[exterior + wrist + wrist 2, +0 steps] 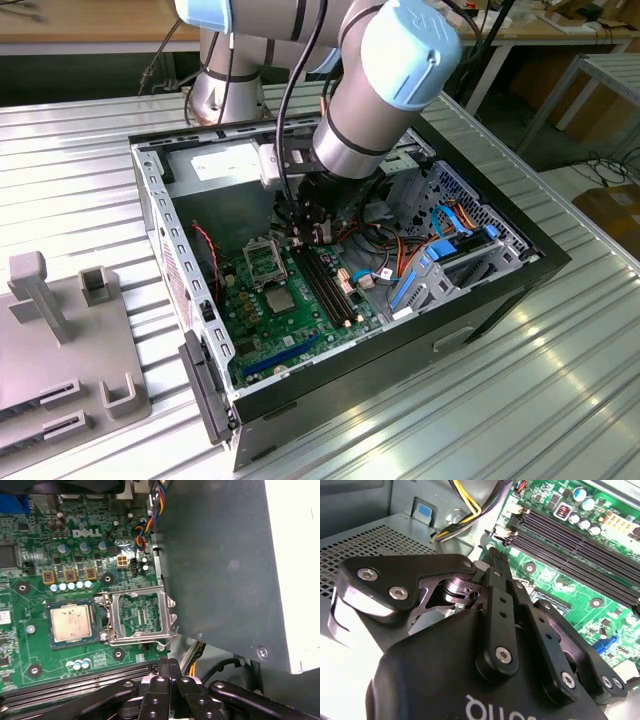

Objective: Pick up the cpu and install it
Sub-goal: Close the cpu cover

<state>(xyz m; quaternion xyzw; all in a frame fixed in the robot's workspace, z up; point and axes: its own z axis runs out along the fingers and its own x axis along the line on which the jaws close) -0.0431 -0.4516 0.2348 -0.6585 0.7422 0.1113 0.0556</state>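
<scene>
1. Black gripper linkage sits right up against the lens in the second wrist view. Its two fingers are drawn together at the tip with nothing visible between them, so it reads as clenched and empty. Past the tip run the long black memory slots, and yellow cables loop just beside the perforated case wall.

2. In the first wrist view the gripper is again pinched to a point. The memory slots end beside it, lower in the view than the cpu. That chip lies flat, silver top up, in its socket seat on the green board. The hinged plate stands flipped open just beside it, apart from the chip. The cpu is square, so it has no long axis to line up. The grey power-supply box crowds the plate's far side.

3. In the exterior view the gripper hangs inside the open case, over the end of the memory slots. The cpu lies near it, toward the exterior view's left and nearer the camera, with the open plate behind it. My read is that there is free room straight above the chip, with cables on the exterior view's left and right.
</scene>
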